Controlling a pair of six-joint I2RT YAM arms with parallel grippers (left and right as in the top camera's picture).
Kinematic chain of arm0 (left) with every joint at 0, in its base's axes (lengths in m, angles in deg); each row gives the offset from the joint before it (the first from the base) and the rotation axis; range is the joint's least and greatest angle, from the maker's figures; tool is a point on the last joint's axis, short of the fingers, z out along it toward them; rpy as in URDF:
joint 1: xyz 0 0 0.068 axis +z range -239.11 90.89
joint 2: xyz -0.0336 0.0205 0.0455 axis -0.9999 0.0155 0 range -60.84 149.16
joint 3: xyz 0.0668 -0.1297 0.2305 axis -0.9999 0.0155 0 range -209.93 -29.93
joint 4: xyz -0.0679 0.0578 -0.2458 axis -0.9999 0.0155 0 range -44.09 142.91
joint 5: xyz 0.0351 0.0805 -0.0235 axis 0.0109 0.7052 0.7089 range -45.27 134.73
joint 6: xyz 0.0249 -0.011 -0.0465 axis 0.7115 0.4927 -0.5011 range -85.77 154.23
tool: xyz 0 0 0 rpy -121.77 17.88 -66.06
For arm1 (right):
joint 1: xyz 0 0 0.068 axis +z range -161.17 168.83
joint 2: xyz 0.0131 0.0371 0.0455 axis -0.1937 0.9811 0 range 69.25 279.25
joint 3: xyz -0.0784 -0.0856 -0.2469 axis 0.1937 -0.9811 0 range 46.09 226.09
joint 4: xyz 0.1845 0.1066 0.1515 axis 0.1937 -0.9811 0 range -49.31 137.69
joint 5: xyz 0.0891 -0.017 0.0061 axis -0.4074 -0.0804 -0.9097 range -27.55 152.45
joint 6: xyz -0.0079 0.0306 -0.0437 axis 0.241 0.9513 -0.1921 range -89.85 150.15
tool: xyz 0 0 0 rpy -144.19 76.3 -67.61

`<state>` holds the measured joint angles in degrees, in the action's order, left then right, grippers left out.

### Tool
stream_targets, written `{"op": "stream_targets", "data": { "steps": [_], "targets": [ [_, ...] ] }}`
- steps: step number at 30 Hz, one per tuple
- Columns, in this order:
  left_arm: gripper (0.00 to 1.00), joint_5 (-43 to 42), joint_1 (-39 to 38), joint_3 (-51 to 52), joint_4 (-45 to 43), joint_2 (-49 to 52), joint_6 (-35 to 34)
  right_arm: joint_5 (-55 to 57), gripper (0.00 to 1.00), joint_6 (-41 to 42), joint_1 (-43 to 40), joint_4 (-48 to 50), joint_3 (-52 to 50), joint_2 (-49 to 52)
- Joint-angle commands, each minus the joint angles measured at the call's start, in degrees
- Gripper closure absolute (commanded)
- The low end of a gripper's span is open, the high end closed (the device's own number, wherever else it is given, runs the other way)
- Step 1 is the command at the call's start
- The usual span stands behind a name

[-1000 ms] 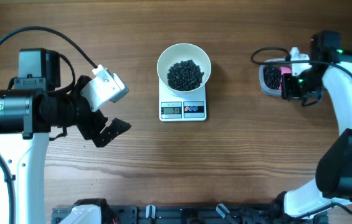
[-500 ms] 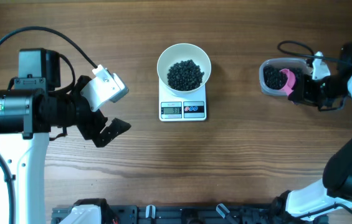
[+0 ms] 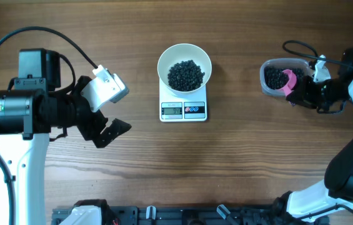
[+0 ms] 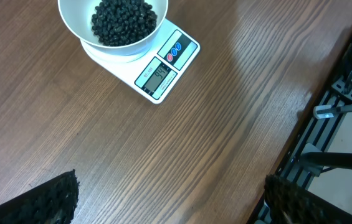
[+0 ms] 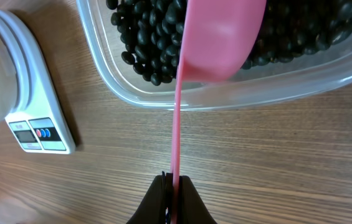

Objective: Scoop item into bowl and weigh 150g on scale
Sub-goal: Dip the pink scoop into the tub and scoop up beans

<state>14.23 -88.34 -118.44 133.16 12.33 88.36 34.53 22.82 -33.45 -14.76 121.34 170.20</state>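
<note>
Your beans [image 3: 185,75] sit in two places right now: a dark heap of small, glossy, rounded black ones lies in the white bowl [image 3: 160,67], and more fill the clear plastic tub [image 3: 265,87] well off to the right. The bowl is round, smooth and plain, and it stands on top of the scale [image 3: 183,110], a small white rectangular slab at mid-table. In the left wrist view you can read its grey display [image 4: 157,76]; it shows what looks like 94 (the digits are small, so take that loosely), and beside it are three round buttons [image 4: 174,50], one red and two blue. I can make out no brand mark on it. Over at the tub, with its rounded corners and see-through wall, a pink plastic scoop [image 3: 288,81] has its cup over the beans, turned so the right wrist view shows only its smooth back. Its thin handle runs straight down that view, edge-on, into your right gripper [image 5: 174,186], whose dark jaws are clenched on it. Your left gripper [image 4: 172,204] is released, its black, rough-textured fingers [image 4: 51,199] spread wide apart over bare brown wood-grain table [image 3: 226,162], well to the left of the scale, touching nothing.
</note>
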Motion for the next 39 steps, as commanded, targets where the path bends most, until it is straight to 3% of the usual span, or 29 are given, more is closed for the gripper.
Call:
{"op": "stream_targets", "data": {
  "steps": [1,39],
  "targets": [
    [0.00,-0.4,0.3,-0.8,0.1,-0.6,0.5,-2.3,0.96,1.5,-0.5,-0.1,-0.8,1.0],
    [0.00,-0.4,0.3,-0.8,0.1,-0.6,0.5,-21.2,0.96,-4.9,-11.2,-4.1,-0.6,-0.7]
  ]
}}
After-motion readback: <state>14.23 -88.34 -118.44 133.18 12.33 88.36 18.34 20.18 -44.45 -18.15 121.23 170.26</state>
